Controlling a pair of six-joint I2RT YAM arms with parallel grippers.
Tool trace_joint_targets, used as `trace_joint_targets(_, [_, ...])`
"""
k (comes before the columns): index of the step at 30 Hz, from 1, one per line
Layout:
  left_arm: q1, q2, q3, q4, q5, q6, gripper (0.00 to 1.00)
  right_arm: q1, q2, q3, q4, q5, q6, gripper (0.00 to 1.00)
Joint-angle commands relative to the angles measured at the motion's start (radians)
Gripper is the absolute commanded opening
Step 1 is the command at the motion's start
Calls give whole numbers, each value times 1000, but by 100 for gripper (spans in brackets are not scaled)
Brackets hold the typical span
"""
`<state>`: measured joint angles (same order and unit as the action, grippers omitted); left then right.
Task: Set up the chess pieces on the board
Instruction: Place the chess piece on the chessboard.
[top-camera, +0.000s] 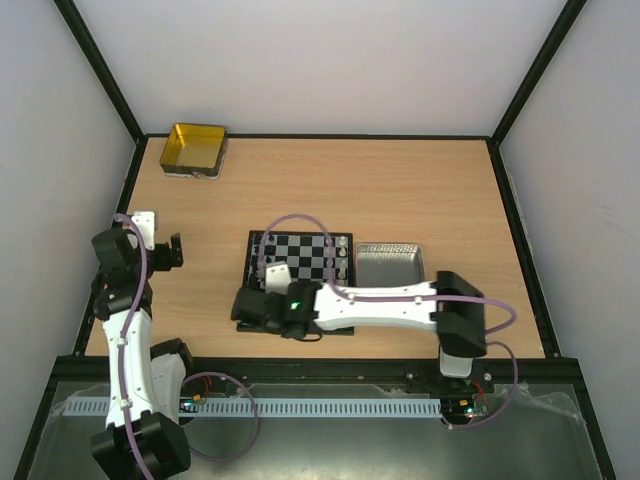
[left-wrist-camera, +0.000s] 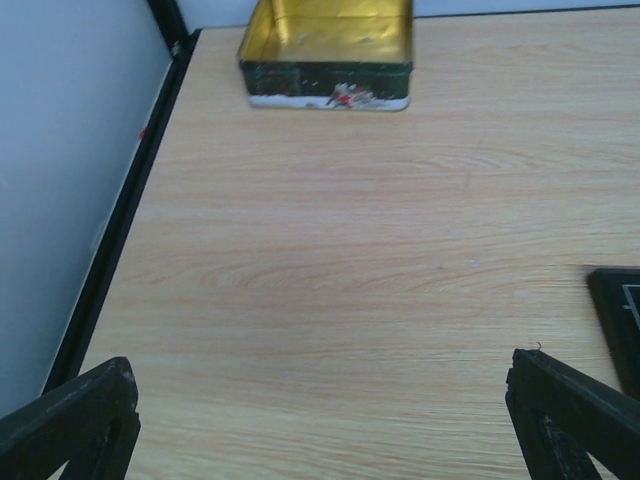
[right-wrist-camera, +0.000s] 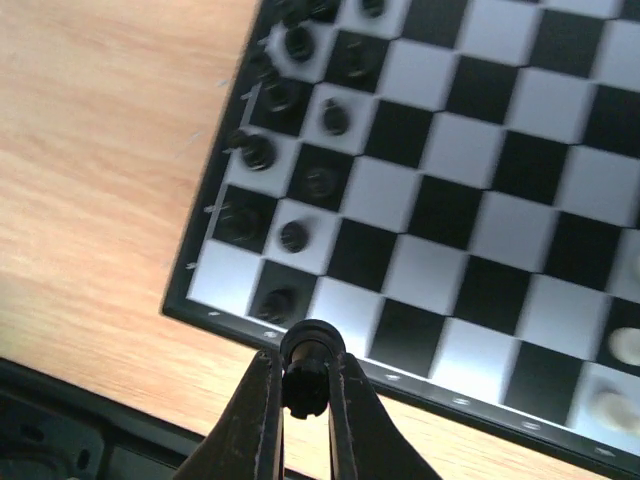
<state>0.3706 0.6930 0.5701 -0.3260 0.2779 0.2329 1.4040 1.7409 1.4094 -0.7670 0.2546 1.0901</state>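
My right gripper is shut on a black chess piece with a notched top, held over the near-left corner of the board. In the top view this gripper hangs at the board's near-left edge. Several black pieces stand in the two left columns, and the near-left corner square is bare. White pieces show at the right edge, and also in the top view. My left gripper is open over bare table far to the left, its fingers wide apart and holding nothing.
A grey metal tray sits against the board's right side. A gold-yellow tin stands at the far left corner, also in the left wrist view. The board's corner shows at that view's right edge. Black frame rails border the table.
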Motion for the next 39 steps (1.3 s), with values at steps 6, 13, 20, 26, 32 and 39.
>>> trace_joint_targets(6, [73,24,27,33,-108,-59,99,58,196,157,8,-16,-10,6])
trace_joint_targets(13, [196,91,58,7,17,-46,99,59,253,221,36,-30,-17,6])
trace_joint_targets(20, [323,70,59,-2,116,-28,99,58,329,284,34,-34,-42,6])
trace_joint_targets(26, [375,37,54,-7,167,-22,99,48,372,301,32,-49,-47,7])
trace_joint_targets(32, [403,21,49,-5,171,-20,99,25,376,287,49,-62,-34,7])
trace_joint_targets(39, [414,7,43,-5,177,-17,99,8,381,268,66,-78,-38,7])
